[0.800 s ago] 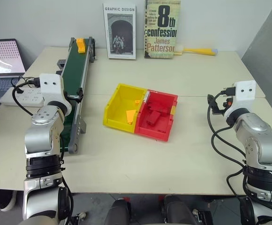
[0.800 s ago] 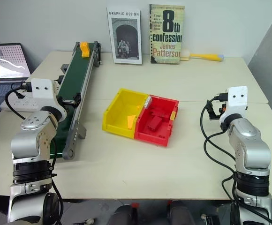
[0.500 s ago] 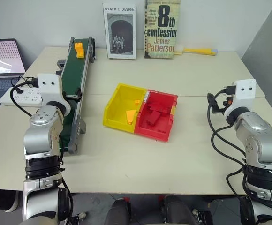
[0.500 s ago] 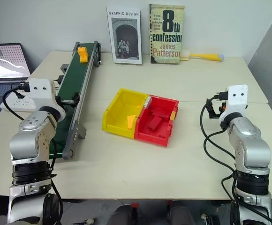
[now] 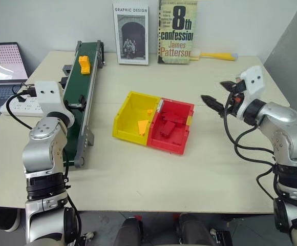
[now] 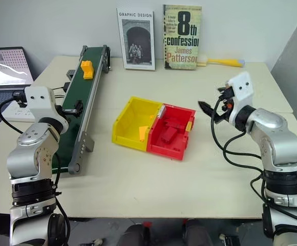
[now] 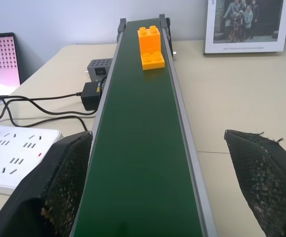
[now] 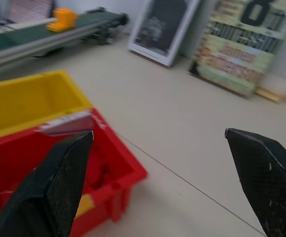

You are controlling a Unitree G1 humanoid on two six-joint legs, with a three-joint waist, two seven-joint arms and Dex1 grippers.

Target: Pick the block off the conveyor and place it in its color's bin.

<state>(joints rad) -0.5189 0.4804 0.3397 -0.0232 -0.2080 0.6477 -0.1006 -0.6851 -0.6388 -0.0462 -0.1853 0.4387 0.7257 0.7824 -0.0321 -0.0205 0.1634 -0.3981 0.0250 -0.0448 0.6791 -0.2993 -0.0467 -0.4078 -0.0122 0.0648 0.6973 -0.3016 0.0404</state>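
We see two books standing at the wall — the Graphic Design book [image 5: 130, 34] and the 8th Confession book [image 5: 177, 32] — far ahead of both grippers. A yellow brush [image 5: 217, 56] lies beside them. A laptop [image 5: 1, 64] and a white power strip [image 5: 26, 105] sit just left of the left gripper. The red bin [image 5: 172, 125] holds red blocks [image 5: 168, 126] — near the right gripper.

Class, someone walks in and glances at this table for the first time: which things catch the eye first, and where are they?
The joined yellow bin and red bin glow mid-table. On the table's left side, a small orange block rides the far stretch of the dark green conveyor. Two books stand against the back wall.
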